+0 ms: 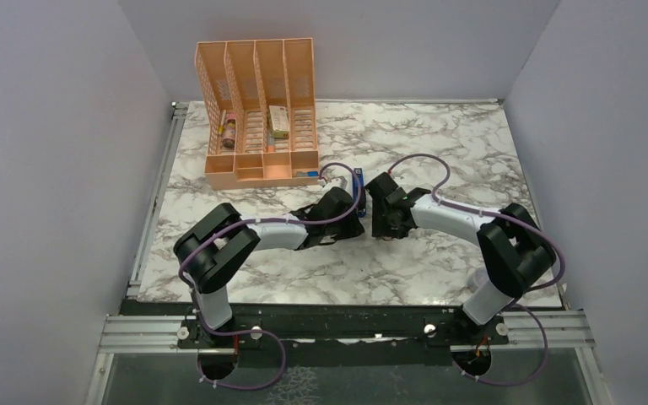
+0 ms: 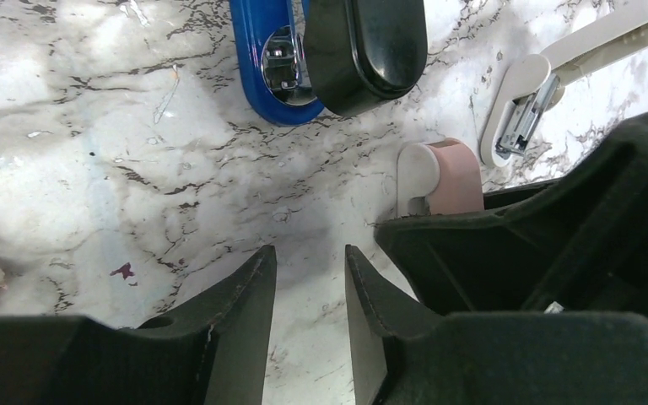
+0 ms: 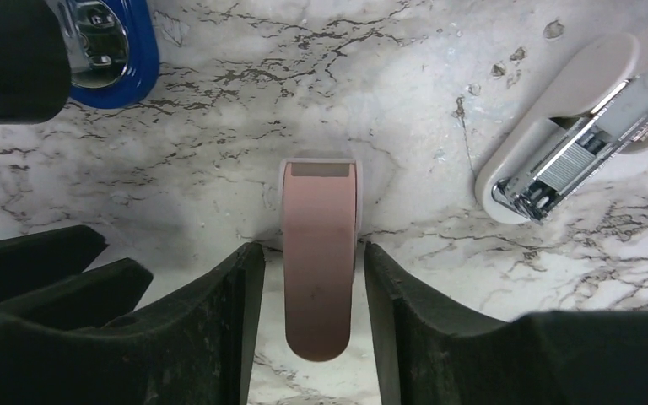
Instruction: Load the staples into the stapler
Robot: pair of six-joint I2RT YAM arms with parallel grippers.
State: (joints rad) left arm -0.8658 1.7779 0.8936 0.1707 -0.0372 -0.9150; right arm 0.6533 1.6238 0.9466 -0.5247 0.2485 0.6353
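Observation:
The blue stapler [image 2: 263, 63] with its black top arm [image 2: 363, 51] lies on the marble ahead of both grippers. It also shows in the top view [image 1: 359, 180] and the right wrist view [image 3: 114, 46]. My left gripper [image 2: 310, 253] is open and empty, low over bare marble, short of the stapler. My right gripper [image 3: 312, 246] is open, its fingers on either side of a small pink-and-white stapler, with a gap on each side. The two grippers [image 1: 353, 215] [image 1: 381, 219] sit close together mid-table. No red-pink box is in view.
A small white curved stapler-like piece [image 3: 574, 135] lies open to the right of the pink-and-white stapler; it also shows in the left wrist view [image 2: 540, 84]. An orange file organiser [image 1: 257, 114] with small items stands at the back left. Grey walls enclose the marble table [image 1: 472, 152].

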